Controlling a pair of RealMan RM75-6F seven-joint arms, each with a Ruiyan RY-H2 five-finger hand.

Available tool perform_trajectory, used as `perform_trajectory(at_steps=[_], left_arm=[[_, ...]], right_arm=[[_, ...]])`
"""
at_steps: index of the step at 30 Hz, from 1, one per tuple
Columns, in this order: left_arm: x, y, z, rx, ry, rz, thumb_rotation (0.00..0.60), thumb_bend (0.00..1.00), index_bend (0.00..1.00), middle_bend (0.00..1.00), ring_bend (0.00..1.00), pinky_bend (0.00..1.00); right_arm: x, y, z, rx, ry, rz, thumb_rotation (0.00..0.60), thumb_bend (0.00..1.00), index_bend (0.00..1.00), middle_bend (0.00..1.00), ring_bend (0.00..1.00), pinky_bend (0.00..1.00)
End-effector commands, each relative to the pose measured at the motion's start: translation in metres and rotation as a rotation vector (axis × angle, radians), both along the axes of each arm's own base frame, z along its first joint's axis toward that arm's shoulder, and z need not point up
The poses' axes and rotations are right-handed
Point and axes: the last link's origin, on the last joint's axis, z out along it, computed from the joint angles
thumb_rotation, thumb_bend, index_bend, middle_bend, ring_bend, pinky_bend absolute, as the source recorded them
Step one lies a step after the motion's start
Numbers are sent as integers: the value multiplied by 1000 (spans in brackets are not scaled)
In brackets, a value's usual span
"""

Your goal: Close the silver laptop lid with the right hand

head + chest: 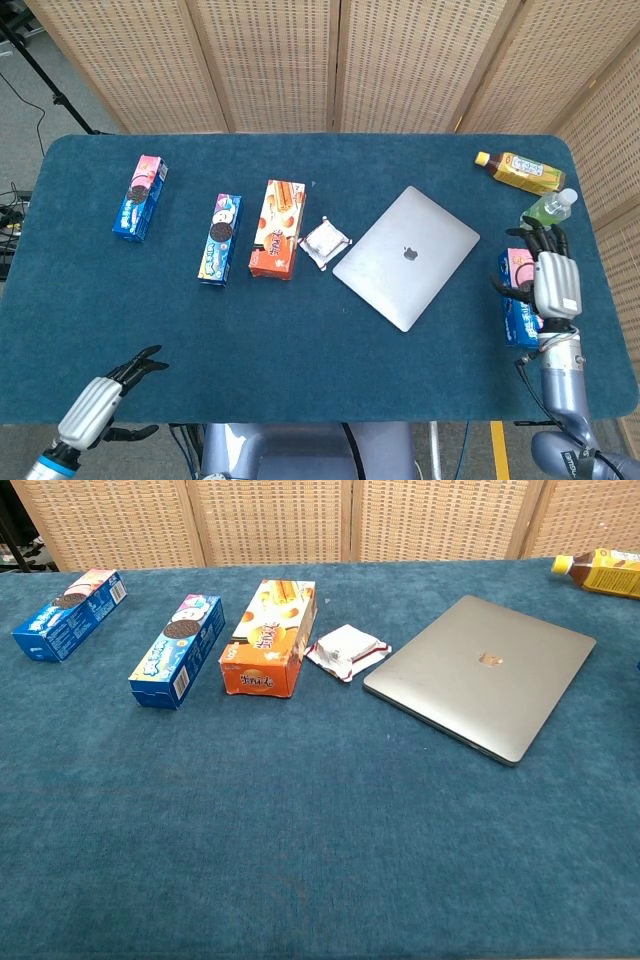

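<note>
A blue-carpeted table (pixel 300 360) stands before woven folding screens, viewed from above. At 7 o'clock, at the near edge, the left robot hand (pixel 95 405) hovers over the table with its fingers spread, holding nothing. At 4 o'clock the right robot hand (pixel 551 280) hovers over a pink-and-blue cookie box (pixel 518 305) near the right edge, fingers apart and empty, well clear of the silver laptop (pixel 407 256). The laptop lies flat just right of centre, its lid fully down and logo up; by the look of it, the closing is done.

Toward 10 o'clock sit a small white packet (pixel 325 242), an orange biscuit box (pixel 278 229), a blue cookie box (pixel 219 239) and, farther left, a second blue cookie box (pixel 140 196). At 2 o'clock lie an amber drink bottle (pixel 519 171) and a green bottle (pixel 549 211), the latter just beyond the right robot hand's fingertips.

The risk now appears to lie in that hand's position: a careless sweep could nudge the cookie box under it or knock the green bottle off the table's right edge.
</note>
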Motion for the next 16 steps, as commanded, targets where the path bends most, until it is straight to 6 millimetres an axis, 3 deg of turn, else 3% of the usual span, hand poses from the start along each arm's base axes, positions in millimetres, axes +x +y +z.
perform_trajectory(at_steps=[1, 16], left_arm=[[1, 0, 0, 1, -1, -2, 600, 13, 229, 121, 205, 286], [1, 0, 2, 17, -14, 3, 600, 13, 229, 121, 205, 286]], right_arm=[[-8, 13, 3, -54, -30, -32, 600, 218, 256, 117, 205, 0], [-25, 38, 16, -125, -89, -66, 600, 166, 261, 115, 201, 0]])
